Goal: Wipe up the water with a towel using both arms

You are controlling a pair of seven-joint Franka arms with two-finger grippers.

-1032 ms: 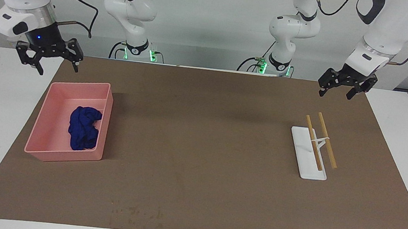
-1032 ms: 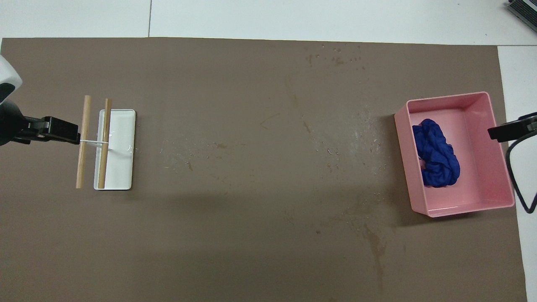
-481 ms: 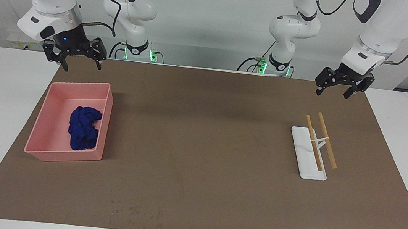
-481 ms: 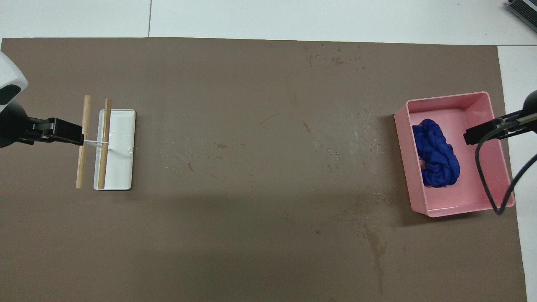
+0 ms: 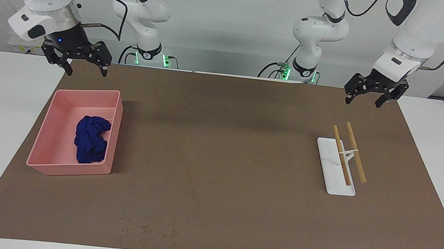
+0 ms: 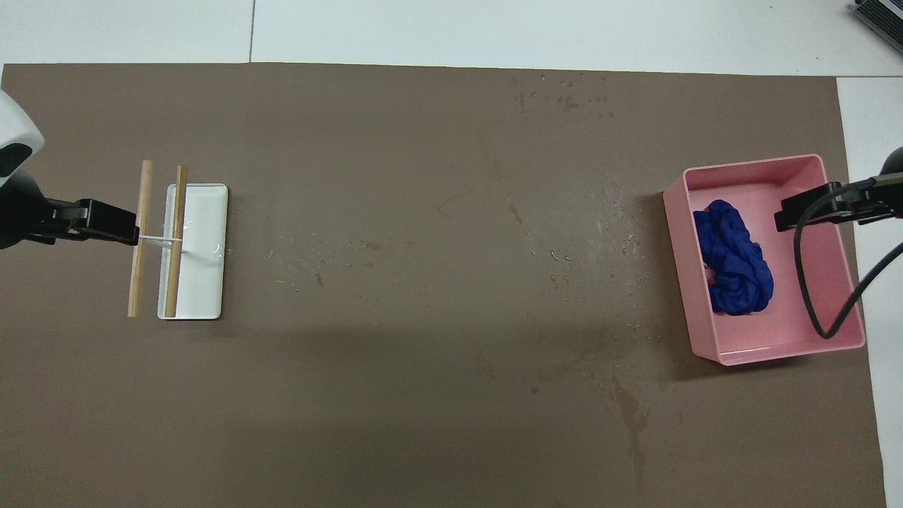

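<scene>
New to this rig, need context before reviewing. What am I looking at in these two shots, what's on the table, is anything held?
Two white robot arms share one table, each ending in a black end effector. One picture is taken from across the table, facing the robots; the other looks steeply down from above their own end, so the sides are swapped between them.

A brown mat covers the table. At the right arm's end sits a pink tray with the crumpled blue towel in it. At the left arm's end is a white rack with two wooden sticks. Water droplets speckle the mat beside the tray.

The right end effector hangs open above the tray. The left end effector hangs open above the mat, with the rack farther out. Neither holds anything.
</scene>
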